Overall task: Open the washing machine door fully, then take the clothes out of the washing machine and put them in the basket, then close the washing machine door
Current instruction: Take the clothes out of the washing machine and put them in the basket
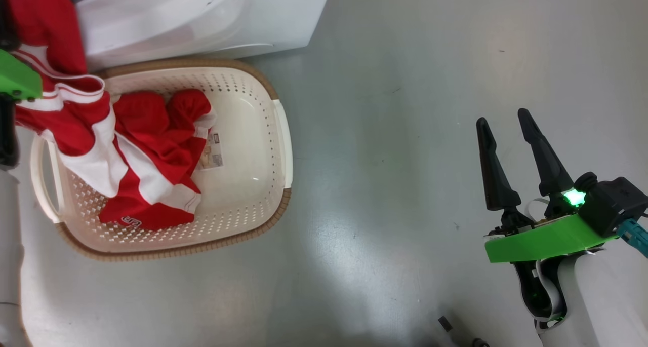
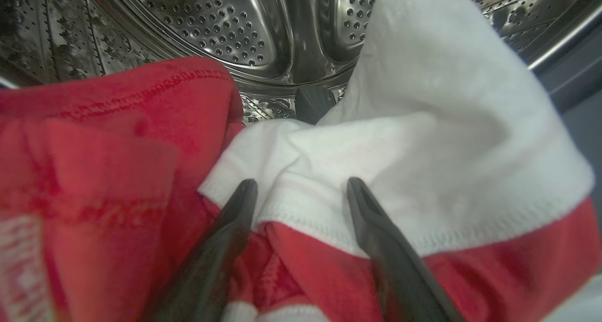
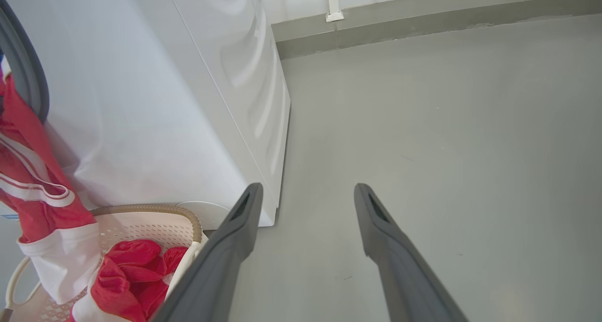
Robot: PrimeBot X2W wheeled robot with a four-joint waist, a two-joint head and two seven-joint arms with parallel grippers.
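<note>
My left gripper (image 2: 301,186) is at the mouth of the steel drum (image 2: 211,26) of the washing machine (image 1: 192,17), open, with a red and white garment (image 2: 423,124) lying between and around its fingers. The clothes (image 1: 76,129) trail from the machine's opening down over the rim of the basket (image 1: 253,134). More red clothes (image 1: 152,129) lie inside the basket. My right gripper (image 1: 502,118) hovers open and empty over the floor, well right of the basket. The washing machine door is out of view.
The basket (image 3: 155,209) stands on the grey floor right against the white machine (image 3: 141,101). Bare floor (image 1: 405,134) stretches between the basket and my right gripper (image 3: 306,188). A wall base (image 3: 423,26) runs behind the machine.
</note>
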